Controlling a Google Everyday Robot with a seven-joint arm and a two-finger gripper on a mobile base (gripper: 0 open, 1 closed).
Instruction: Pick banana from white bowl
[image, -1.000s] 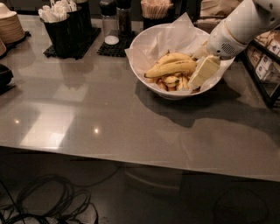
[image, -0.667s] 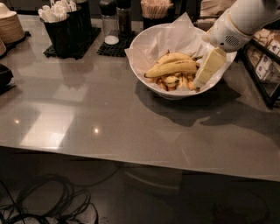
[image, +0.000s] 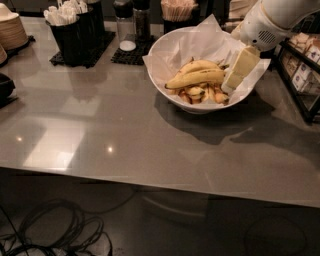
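Inside white bowl (image: 200, 105), tool (image: 230, 85) beside banana (image: 196, 78) (crumpled paper (image: 192, 42) around)

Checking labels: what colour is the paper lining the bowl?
The paper is white, camera view; the gripper reaches into the white bowl beside the banana.

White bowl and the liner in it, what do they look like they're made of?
White bowl: smooth, even white wall, likely ceramic or hard plastic; I can't tell which. Liner: thin white paper, creased, poking above the rim. The gripper sits inside the bowl's right side, beside the banana.
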